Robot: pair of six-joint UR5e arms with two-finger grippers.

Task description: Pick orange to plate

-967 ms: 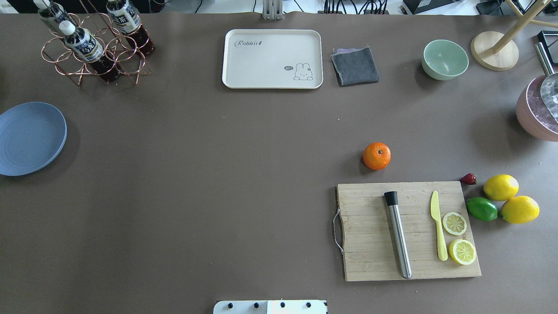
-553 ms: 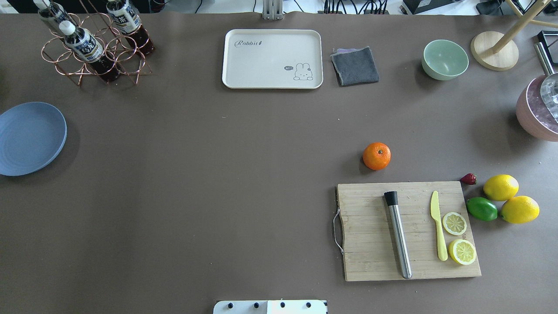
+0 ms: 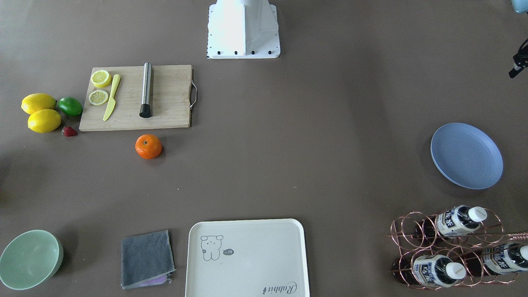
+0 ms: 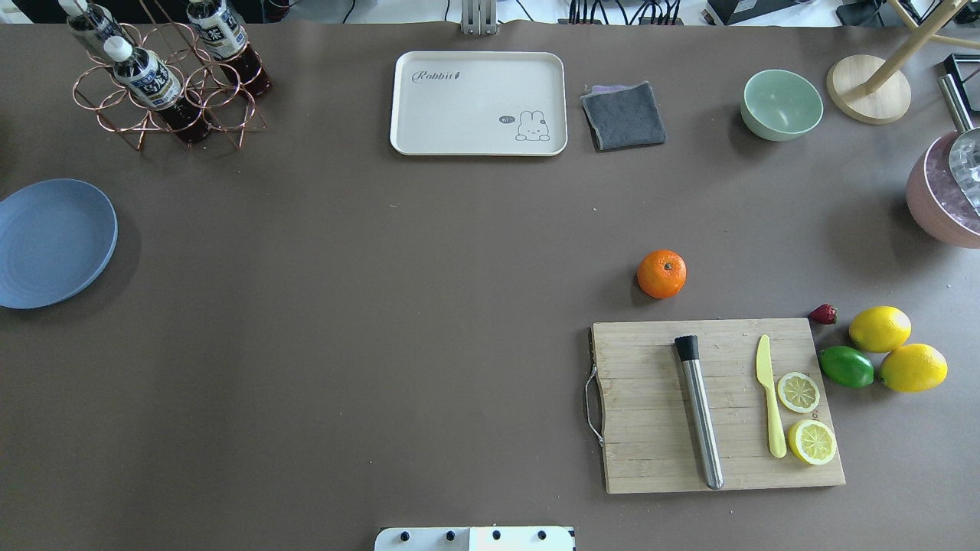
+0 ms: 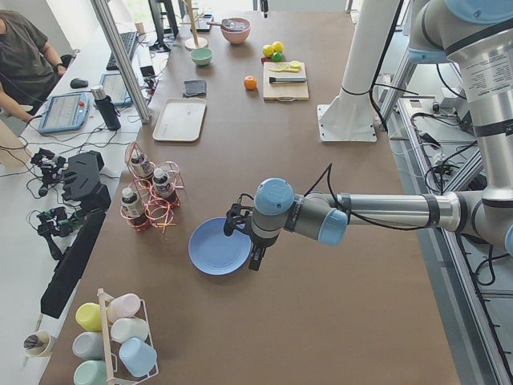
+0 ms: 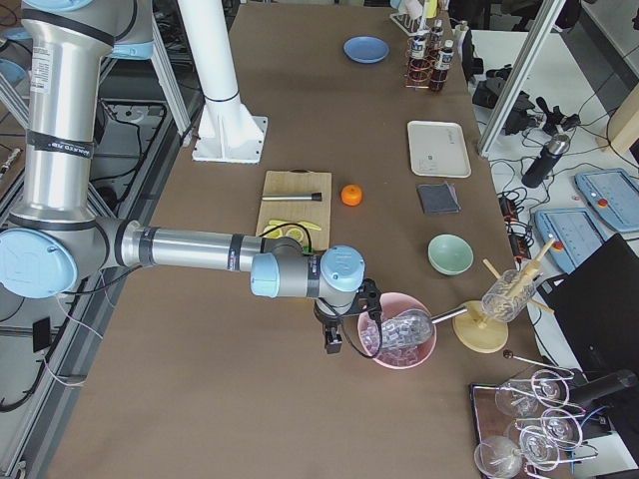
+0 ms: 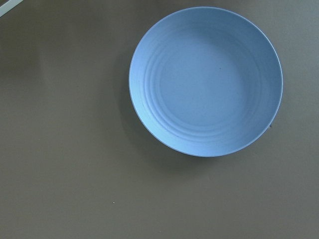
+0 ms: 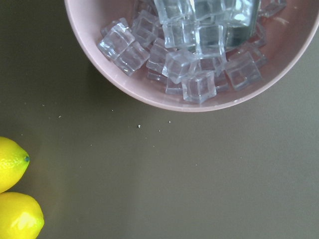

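Note:
The orange [image 4: 662, 274] rests on the brown table just beyond the cutting board, also seen in the front view [image 3: 148, 146]. The blue plate [image 4: 53, 243] lies empty on the table's left part and shows in the left wrist view [image 7: 205, 82]. My left gripper [image 5: 253, 255] hovers beside the plate [image 5: 218, 247], far from the orange; it is open. My right gripper [image 6: 332, 342] hangs next to the pink ice bowl, and it is open too. Neither wrist view shows fingers.
A wooden cutting board [image 4: 651, 459] carries a metal muddler, a yellow knife and two lemon slices. Two lemons [image 4: 880, 328], a lime [image 4: 846, 366] and a strawberry lie to its right. A cream tray [image 4: 459, 76], grey cloth, green bowl [image 4: 781, 103], pink ice bowl [image 8: 124, 82] and bottle rack [image 4: 164, 84] line the far side.

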